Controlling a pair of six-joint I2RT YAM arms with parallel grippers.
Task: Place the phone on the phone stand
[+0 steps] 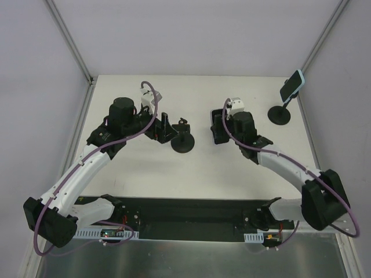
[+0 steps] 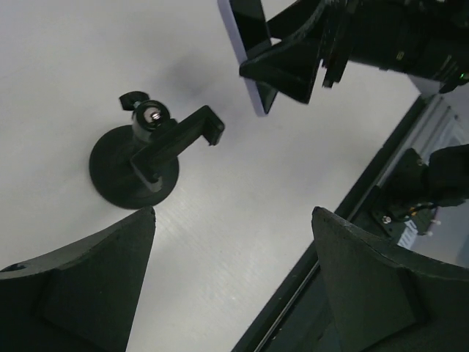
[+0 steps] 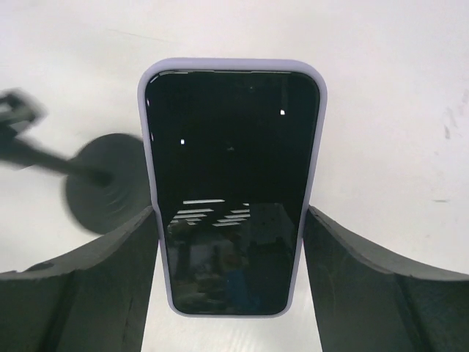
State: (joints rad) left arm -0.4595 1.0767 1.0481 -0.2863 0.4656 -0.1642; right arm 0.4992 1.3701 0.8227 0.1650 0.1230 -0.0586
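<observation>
Though well apart, second stand [image 1: 279, 114] beyond phone [image 3: 233, 183]

1. The white, curved shell links of the left arm [image 1: 81, 172] and the right arm [image 1: 285, 165] are joined by bulky, rounded black joint housings [image 1: 322, 200].
2. A thin purple cable [image 1: 36, 231] is looped along each arm.
3. A small white box-shaped camera block [image 1: 149, 99] is mounted at each wrist.
4. Small green circuit boards [image 1: 110, 233], edged by white ribbed strips, are fitted at the black bases along the near edge of the bench.
5. The left gripper [image 2: 233, 213] is built with matte black, wedge-shaped plastic fingers [image 2: 80, 290] moulded in flat facets.
6. The right gripper [image 3: 231, 209] is given the same black fingers [image 3: 388, 293], and their surfaces are faintly scuffed.
</observation>
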